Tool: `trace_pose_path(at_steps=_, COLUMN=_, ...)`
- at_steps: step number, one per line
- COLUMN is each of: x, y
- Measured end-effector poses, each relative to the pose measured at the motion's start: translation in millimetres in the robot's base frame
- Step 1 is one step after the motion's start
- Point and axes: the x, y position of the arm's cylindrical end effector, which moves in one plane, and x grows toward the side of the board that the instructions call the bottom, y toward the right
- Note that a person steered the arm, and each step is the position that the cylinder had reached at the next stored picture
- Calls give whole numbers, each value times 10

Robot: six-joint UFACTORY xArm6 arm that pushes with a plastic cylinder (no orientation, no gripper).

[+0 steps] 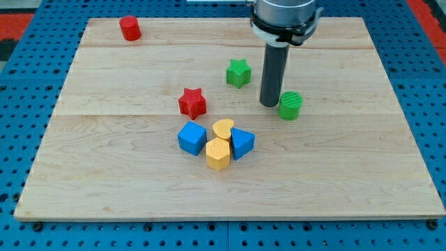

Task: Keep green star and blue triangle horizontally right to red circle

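The red circle (129,28) stands near the view's top left corner of the wooden board (104,174). The green star (238,72) lies right of centre in the upper half. The blue triangle (242,143) sits in the middle cluster, touching the yellow blocks. My tip (270,104) is down on the board to the right of and a little below the green star, apart from it, and close beside the green circle's left side. It is above and to the right of the blue triangle.
A green circle (290,105) lies just right of my tip. A red star (192,103) sits left of centre. A blue cube (191,137), a yellow heart (223,128) and a yellow hexagon (218,154) cluster with the blue triangle.
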Motion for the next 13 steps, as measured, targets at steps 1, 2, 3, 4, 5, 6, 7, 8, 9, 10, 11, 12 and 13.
trace_pose_path(at_steps=1, x=0, y=-1)
trace_pose_path(at_steps=2, x=-227, y=2)
trace_pose_path(at_steps=3, x=-455, y=-428)
trace_pose_path(at_steps=4, x=-304, y=-744)
trace_pose_path(at_steps=5, x=-687, y=-729)
trace_pose_path(at_steps=6, x=-934, y=-882)
trace_pose_path(at_steps=7, x=-1148, y=-525)
trace_pose_path(at_steps=8, x=-1186, y=-190)
trace_pose_path(at_steps=9, x=-1329, y=-128)
trace_pose_path(at_steps=10, x=-1511, y=-409)
trace_pose_path(at_steps=11, x=-1535, y=-807)
trace_pose_path(at_steps=12, x=-1416, y=-902)
trace_pose_path(at_steps=13, x=-451, y=-483)
